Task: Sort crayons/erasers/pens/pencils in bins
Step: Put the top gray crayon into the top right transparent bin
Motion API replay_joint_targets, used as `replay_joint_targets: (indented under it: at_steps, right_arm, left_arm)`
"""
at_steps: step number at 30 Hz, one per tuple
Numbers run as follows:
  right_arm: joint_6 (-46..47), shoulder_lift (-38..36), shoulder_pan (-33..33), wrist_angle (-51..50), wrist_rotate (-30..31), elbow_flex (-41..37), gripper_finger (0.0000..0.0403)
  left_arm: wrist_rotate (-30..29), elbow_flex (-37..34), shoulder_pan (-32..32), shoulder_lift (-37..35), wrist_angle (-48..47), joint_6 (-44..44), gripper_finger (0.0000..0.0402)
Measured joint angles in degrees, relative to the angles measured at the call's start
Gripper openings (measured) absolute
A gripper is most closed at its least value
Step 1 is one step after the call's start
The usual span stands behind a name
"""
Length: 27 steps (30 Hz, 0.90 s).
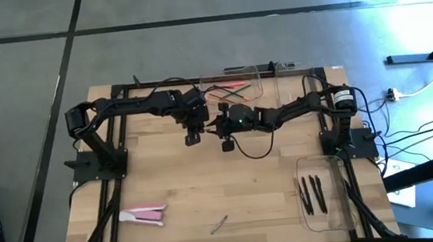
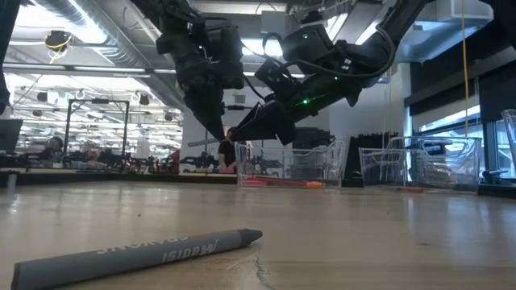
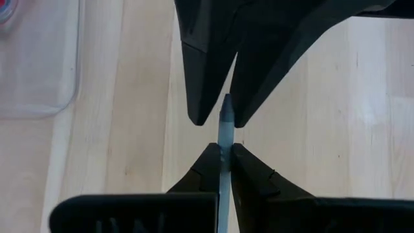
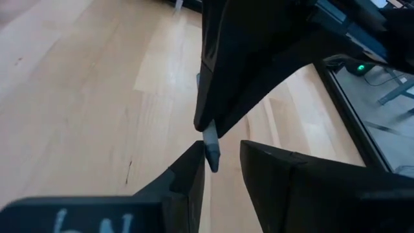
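A thin pale grey stick (image 3: 224,123) with a tapered end (image 4: 211,155) hangs above the table's middle, with my left gripper (image 3: 224,152) shut on it. My right gripper (image 4: 220,158) comes from the table's right. It is open, one finger on each side of the stick's tapered end. In the high view the two grippers meet, my left gripper (image 1: 205,125) and my right gripper (image 1: 215,126). A grey crayon (image 2: 137,254) lies flat near the front edge. A pink stapler (image 1: 142,216) lies at the near left. My left gripper pinches the stick between its two fingertips (image 3: 208,158), a short way back from the tapered end (image 3: 224,139). The fingers slant down toward the table, and the stick runs along them and out past their ends. The stick is clear of the table. My right gripper has its fingers (image 4: 191,171) close beside the stick's end; whether one of them touches it I cannot tell.
A clear bin (image 1: 254,75) at the far edge holds red and green sticks. A second clear bin (image 1: 340,205) at the near right holds black pens. Black frame bars (image 1: 118,147) run along both sides of the table. Bare wood lies under the grippers.
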Motion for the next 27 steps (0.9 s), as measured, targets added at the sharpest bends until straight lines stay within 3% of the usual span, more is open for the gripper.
replay_joint_targets:
  at_steps: [27]
  right_arm:
    - [0.2, 0.0, -0.1, -0.1, -1.4, 0.0, 0.0101]
  left_arm:
    - [0.2, 0.0, 0.0, 0.0, 0.5, 0.0, 0.0011]
